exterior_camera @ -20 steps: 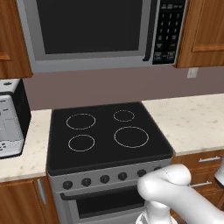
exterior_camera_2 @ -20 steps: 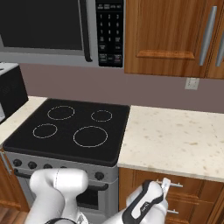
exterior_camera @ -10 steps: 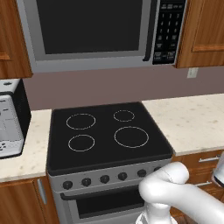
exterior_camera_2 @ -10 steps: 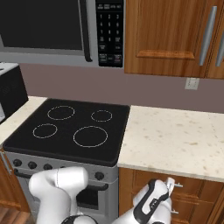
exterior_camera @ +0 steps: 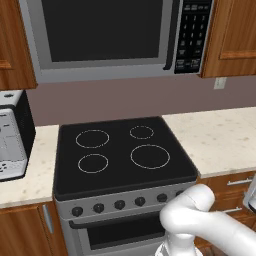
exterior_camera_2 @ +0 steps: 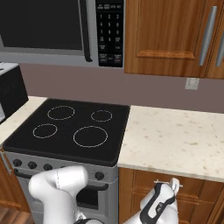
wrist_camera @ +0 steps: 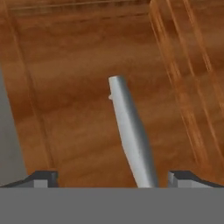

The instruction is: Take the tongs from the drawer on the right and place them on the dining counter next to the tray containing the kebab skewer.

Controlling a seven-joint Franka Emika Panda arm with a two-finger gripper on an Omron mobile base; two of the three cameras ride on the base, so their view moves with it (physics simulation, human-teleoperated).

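Note:
The drawer [exterior_camera_2: 199, 186] sits shut under the beige counter, right of the stove, its wooden front facing me. My gripper [exterior_camera_2: 173, 186] is low in front of it, close to the silver bar handle [wrist_camera: 131, 135]. In the hand view the gripper [wrist_camera: 113, 177] is open, its two dark fingertips [wrist_camera: 43, 177] wide apart. The handle runs up between them, nearer the right tip, and nothing is gripped. The tongs are hidden, the drawer being shut. The dining counter and the tray are out of view.
A black stove [exterior_camera_2: 74, 131] with a knob row stands left of the drawer, with a microwave [exterior_camera: 110, 35] above it. Beige counter [exterior_camera_2: 175, 140] runs right of the stove under wooden wall cabinets [exterior_camera_2: 170, 35]. A toaster oven [exterior_camera: 12, 135] stands at far left.
The arm has swung a little further right and lower, bringing the hand closer to the drawer front. The jaws have stayed wide open.

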